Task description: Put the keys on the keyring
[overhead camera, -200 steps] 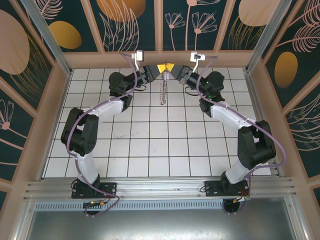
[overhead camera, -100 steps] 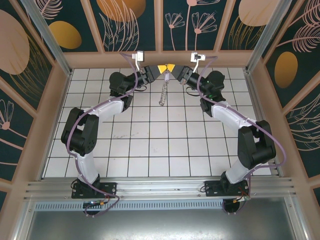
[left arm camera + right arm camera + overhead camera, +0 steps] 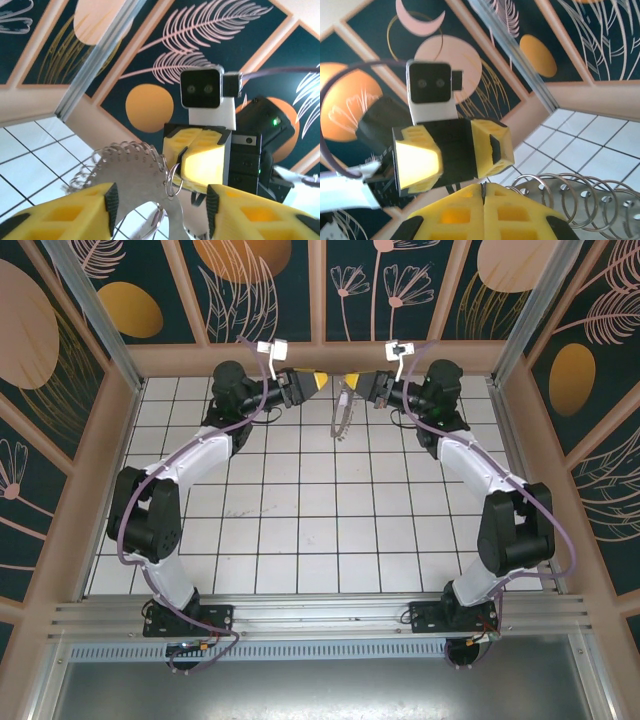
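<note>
Right gripper (image 3: 482, 189) pinching keyring (image 3: 131, 172) edge, fingers pressing together, holding it aloft near back wall (image 3: 320, 358). Left gripper (image 3: 160, 200) fingers standing spread either side of it. Keyring showing as grey plate fringed with small wire rings.

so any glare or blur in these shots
Left wrist: jaws of the right gripper blow out to pale yellow, own jaws soft; right wrist: one left gripper jaw glares too, keyring fairly crisp; top external: even light, sharp.
</note>
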Controlling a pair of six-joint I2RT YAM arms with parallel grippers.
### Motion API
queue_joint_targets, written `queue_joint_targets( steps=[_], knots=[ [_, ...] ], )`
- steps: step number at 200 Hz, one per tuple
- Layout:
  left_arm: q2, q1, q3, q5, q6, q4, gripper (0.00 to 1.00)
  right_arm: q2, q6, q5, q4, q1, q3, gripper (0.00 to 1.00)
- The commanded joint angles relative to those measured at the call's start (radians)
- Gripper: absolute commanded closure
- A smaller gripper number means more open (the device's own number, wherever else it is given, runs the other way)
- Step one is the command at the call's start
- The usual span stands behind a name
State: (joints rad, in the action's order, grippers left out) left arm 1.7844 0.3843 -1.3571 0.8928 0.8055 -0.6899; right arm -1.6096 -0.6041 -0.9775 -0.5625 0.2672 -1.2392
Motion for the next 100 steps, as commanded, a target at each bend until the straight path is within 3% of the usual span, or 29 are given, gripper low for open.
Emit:
queue_joint_targets(
  steps=[1, 14, 100],
  knots=[
    [0.003, 0.001, -0.053, 0.079, -0.106, 0.108, 0.56, 0.0, 0.162, -0.099, 0.134, -0.001, -0.072, 1.0],
    [0.008, 0.001, -0.057, 0.094, -0.103, 0.106, 0.6, -0.011, 0.173, -0.116, 0.151, -0.002, -0.085, 1.0],
    [0.039, 0.026, -0.054, 0.14, -0.021, 0.006, 0.61, -0.031, 0.145, -0.151, 0.113, 0.006, -0.084, 1.0]
  ],
)
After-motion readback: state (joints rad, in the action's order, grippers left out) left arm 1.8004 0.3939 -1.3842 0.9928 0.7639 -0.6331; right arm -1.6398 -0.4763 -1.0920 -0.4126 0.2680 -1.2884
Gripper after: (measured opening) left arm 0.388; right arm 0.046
